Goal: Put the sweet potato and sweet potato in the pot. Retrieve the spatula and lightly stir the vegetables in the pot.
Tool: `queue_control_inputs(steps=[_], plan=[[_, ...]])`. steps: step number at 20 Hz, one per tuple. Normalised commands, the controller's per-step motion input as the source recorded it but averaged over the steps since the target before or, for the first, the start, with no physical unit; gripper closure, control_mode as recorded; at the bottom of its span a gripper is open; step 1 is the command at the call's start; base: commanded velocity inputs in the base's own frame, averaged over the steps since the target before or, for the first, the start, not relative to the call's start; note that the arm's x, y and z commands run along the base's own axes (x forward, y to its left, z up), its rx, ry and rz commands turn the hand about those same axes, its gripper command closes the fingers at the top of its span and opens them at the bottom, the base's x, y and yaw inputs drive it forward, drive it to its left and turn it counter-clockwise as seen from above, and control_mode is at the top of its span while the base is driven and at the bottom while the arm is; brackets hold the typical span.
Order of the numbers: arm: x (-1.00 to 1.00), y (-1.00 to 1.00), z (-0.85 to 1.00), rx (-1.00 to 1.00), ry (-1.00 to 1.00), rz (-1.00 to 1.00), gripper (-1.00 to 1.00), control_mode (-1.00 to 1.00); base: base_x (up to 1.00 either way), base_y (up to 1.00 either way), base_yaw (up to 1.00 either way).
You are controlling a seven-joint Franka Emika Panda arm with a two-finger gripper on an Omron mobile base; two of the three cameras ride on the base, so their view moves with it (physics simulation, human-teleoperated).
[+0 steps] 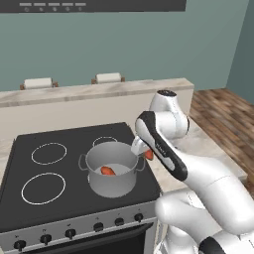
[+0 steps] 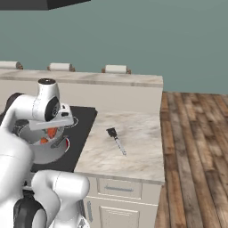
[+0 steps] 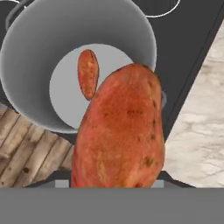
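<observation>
Kitchen corner with teal walls, a black stove top [image 1: 30, 144] and a marbled surface [image 2: 133, 147] to its right, that's where I'm parked right now. Quick progress check from my end.

One sweet potato [image 1: 107, 170] is already lying on the bottom of the pot [image 1: 111, 184], so that half is done. The second sweet potato [image 3: 120, 131] is clamped in the gripper [image 1: 147, 151], hanging right at the pot's right rim. In the hand view it sits big in front, with the open pot and the first tuber behind it, looking more over the rim's edge than dead centre. The fingers themselves are buried behind the tuber, so I'm going by how it hangs there unsupported: gripper is closed on it, I'd say, though the contact itself is hard to make out.

Still to do, as I judge it: nudge a bit further over the pot's middle, let go, then head over for the spatula [image 2: 116, 139]. It lies flat on the marbled surface, well apart from the pot, dark head toward the back wall. Untouched so far, and no stirring yet either. So call it roughly a third to halfway through.
</observation>
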Motion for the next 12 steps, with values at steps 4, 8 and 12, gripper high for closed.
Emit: queue_control_inputs(steps=[4, 8, 12], plan=[[0.70, 1.00, 0.00, -0.07, 0.14, 0.33, 1.00, -1.00, 0.00, 0.00, 0.00], [0.62, 0.80, 0.01, -0.13, 0.29, 0.22, 1.00, -1.00, 0.00, 0.00, 0.00], [0.10, 0.21, -0.45, -0.06, 0.05, 0.08, 1.00, -1.00, 0.00, 0.00, 0.00]])
